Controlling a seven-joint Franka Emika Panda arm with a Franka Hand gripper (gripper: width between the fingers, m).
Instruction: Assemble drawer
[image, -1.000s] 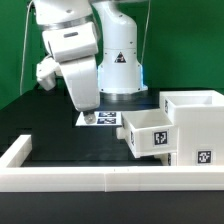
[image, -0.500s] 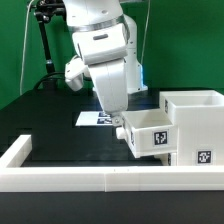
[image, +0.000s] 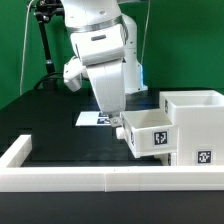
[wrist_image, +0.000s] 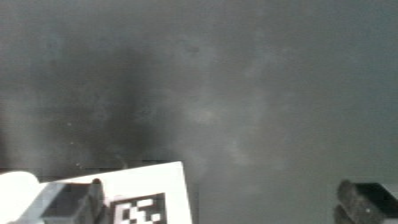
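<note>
At the exterior view's left, the low white rim (image: 20, 152) borders a bare stretch of the dark surface (image: 65, 140), apparently left free so the arm has room to work. Further right and farther back, the marker board (image: 97, 118) lies flat on the surface, partly hidden behind the arm. The pincer (image: 118, 123) hangs low just to the left of the drawer (image: 180, 125), close to the front face of the protruding tray (image: 150, 130); it seems placed there so it can press the tray into the housing, though whether it touches the tray cannot be told. In the wrist view the two fingertips (wrist_image: 57, 205) stand well apart with nothing between them, so the pincer is wide and holds nothing; a tagged white corner shows near one of them. The drawer sits at the exterior view's right, near the front rim. It is white plastic: a tall boxy housing with an open top, one tray sticking out of its left side, partly inserted, and black-and-white square tags on the tray and low on the housing.
</note>
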